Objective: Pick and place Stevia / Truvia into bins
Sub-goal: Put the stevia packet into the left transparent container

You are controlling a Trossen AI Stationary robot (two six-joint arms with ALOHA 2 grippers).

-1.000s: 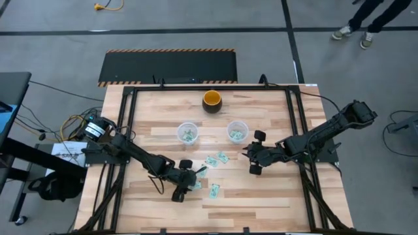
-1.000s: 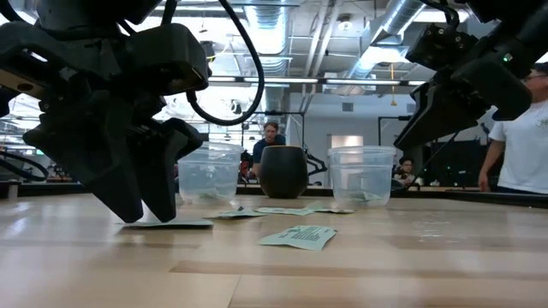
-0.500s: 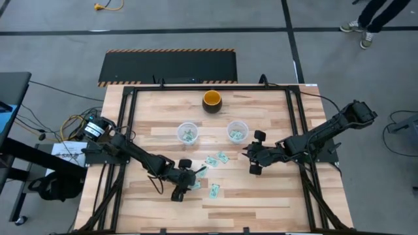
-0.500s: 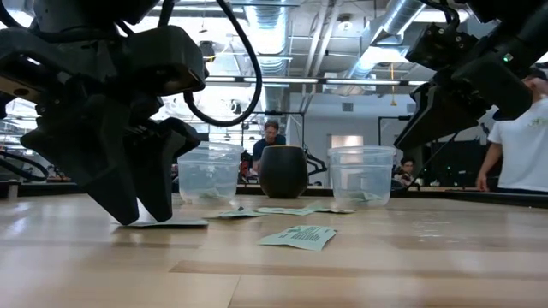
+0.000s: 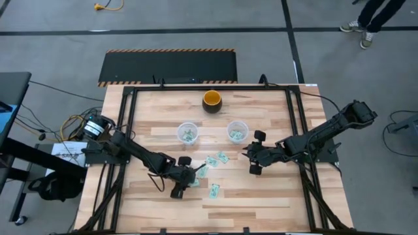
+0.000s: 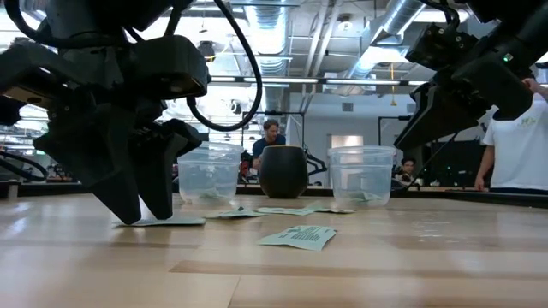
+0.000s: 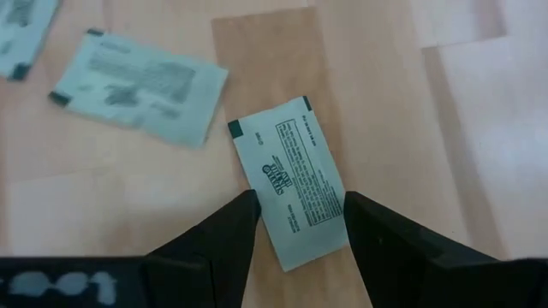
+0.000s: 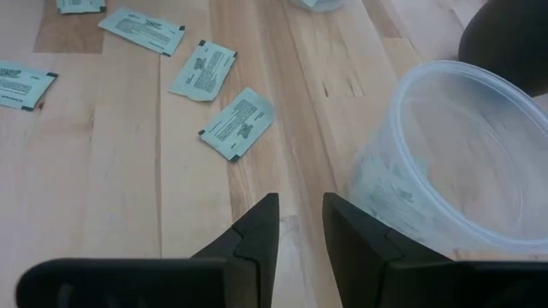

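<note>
Two cups (image 5: 188,132) (image 5: 237,131) are set side by side mid-desk (image 5: 274,196), with a bowl (image 5: 211,100) farther back. Sachets (image 5: 216,158) are scattered nearer, between the left gripper (image 5: 185,180) and right gripper (image 5: 252,158).

The left arm reaches from the table's left edge toward the middle front, bent low, its wrist angled down so the left gripper (image 5: 185,181) sits at the tabletop with its two fingers (image 7: 214,248) spread apart, tips down at the wood. The right arm stretches in from the right edge, its forearm sloping down, and the right gripper (image 5: 255,160) hangs above the table with a narrow gap between its fingers (image 8: 257,231).
</note>
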